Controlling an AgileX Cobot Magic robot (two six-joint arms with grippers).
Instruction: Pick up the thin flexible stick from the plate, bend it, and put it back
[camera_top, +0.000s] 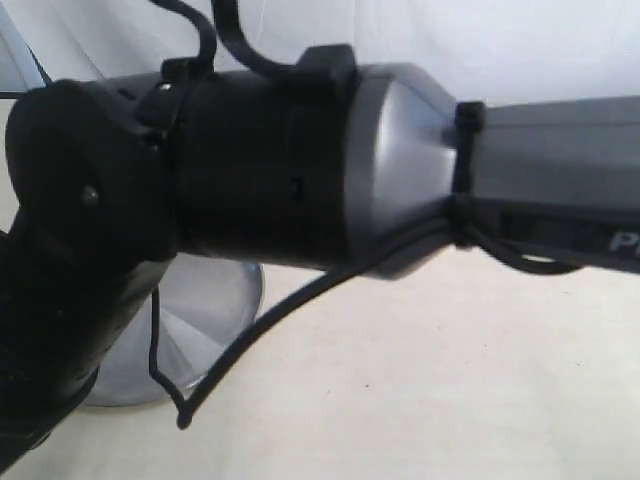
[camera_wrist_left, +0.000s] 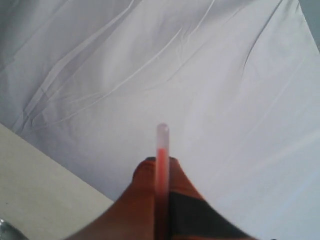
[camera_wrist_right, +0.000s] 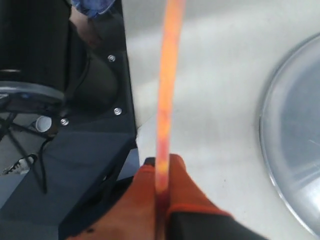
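Note:
The thin red-orange stick (camera_wrist_left: 162, 160) is pinched between the orange fingers of my left gripper (camera_wrist_left: 159, 167), its pale whitish end poking out past the tips. My right gripper (camera_wrist_right: 161, 172) is also shut on the stick (camera_wrist_right: 167, 80), which rises from its fingers in a slight curve. The shiny steel plate (camera_wrist_right: 295, 145) lies on the table beside the right gripper, and part of the plate (camera_top: 205, 310) shows under the arm in the exterior view. There the stick and both grippers are hidden.
A large black and grey arm (camera_top: 300, 170) with a loose black cable (camera_top: 270, 320) fills most of the exterior view. A dark machine base (camera_wrist_right: 75, 125) stands at the table's edge. White creased cloth (camera_wrist_left: 150, 65) hangs behind the left gripper.

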